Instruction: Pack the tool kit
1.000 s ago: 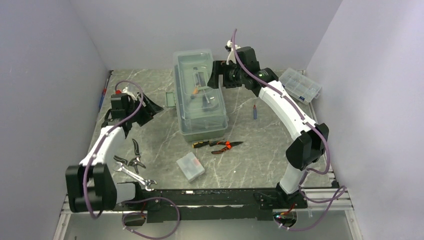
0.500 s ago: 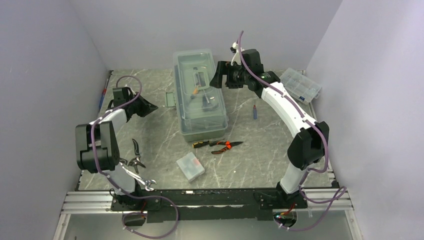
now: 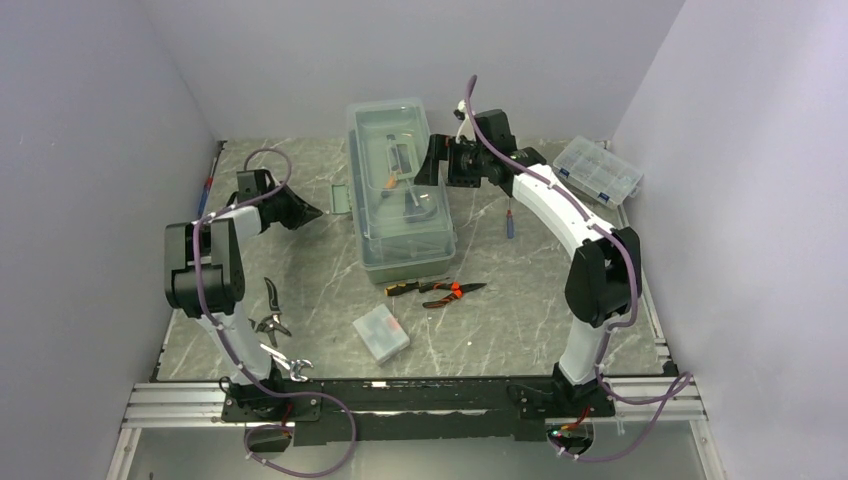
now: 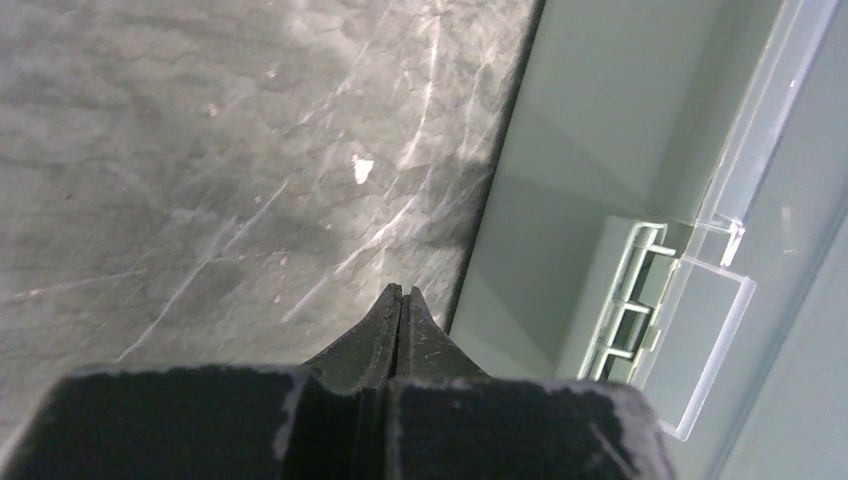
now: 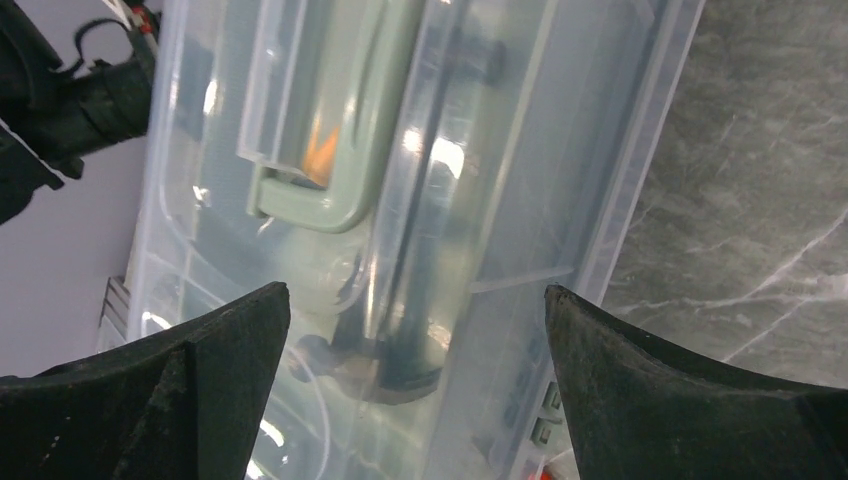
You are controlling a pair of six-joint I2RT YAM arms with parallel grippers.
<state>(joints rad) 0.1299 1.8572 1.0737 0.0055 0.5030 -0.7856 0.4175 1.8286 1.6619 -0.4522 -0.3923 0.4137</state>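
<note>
You find the toolbox [image 3: 400, 230] in the upper centre of the frame; the pliers [image 3: 437, 291] lie just below it, the small box [image 3: 381, 334] lower still, the organizer case [image 3: 599, 170] at upper right.

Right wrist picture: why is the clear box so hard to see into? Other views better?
Right wrist view: glare streaks on the toolbox lid smear its contents; top external view: even light, sharp; left wrist view: the shut left gripper looks soft up close.
</note>
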